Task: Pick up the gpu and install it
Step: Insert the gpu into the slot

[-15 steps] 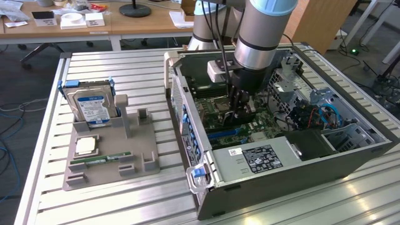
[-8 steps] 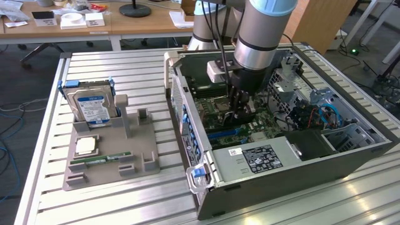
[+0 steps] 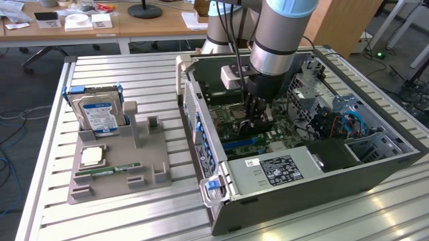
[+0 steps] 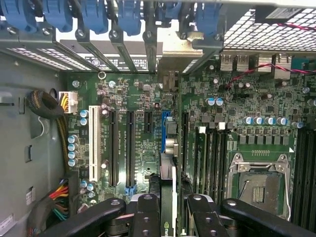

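In the lower left of the exterior view you have one grey tray on the tabletop. It carries one memory stick, one CPU chip and, behind them, one upright hard drive. At the exterior view's right lies one open case, with your one arm reaching down into it. Your hand is clenched on the gpu. In the wrist view its two fingers pinch the card edge-on over the motherboard, in line with the one blue slot. You cannot tell whether the card touches that slot. Beyond it, count two long black slots and one white slot.
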